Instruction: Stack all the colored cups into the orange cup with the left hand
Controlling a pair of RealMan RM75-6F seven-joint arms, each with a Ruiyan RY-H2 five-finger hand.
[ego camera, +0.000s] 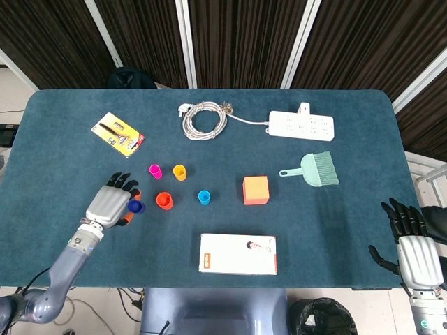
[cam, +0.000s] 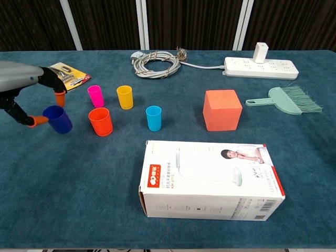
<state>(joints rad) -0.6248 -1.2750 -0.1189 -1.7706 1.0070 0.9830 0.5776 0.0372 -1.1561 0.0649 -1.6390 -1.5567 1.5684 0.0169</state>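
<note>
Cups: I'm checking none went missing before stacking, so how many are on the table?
5. Dark blue cup in the left hand; orange cup beside it; pink cup and yellow cup behind; light blue cup further right. None seem hidden.

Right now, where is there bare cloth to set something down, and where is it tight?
Open cloth lies between the orange cube and the light blue cup, and left of the white box. It is crowded around the orange cup, where the left hand holds the dark blue cup.
</note>
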